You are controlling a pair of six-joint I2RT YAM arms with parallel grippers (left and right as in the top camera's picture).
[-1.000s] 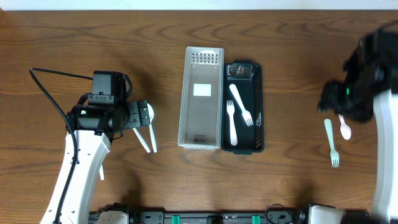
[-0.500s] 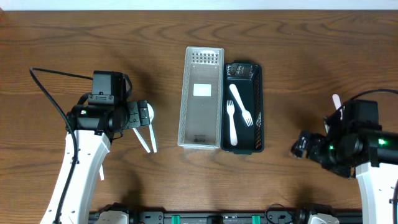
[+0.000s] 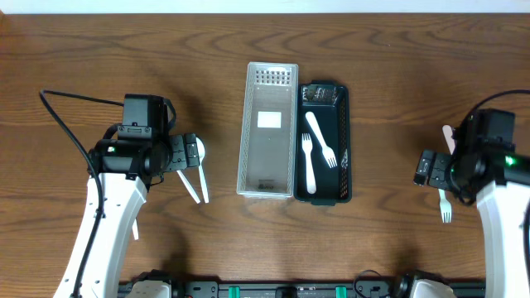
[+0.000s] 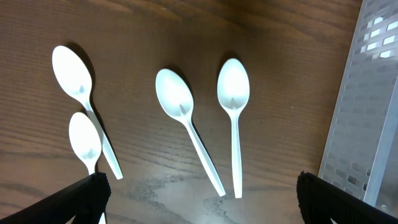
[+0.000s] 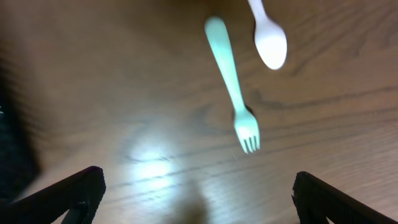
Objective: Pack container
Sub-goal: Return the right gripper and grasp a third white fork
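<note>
Overhead: black rectangular plastic container, white utensils inside, is sitting mid-worktop. Left end effector is hovering well left of it over white plastic spoons. Right end effector is well right, by a mint-green plastic fork.

Left wrist: jaws spread wide, empty.

Right wrist: same.

Step, prob.: picking the next utensil. Next move needs lowering onto one handle, then closing.

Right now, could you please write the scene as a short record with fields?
left hand: open, empty, above four white spoons on the table
right hand: open, empty, above a pale green fork and a pale spoon
black container: holds two white utensils
clear tray: empty, alongside the black container
</note>
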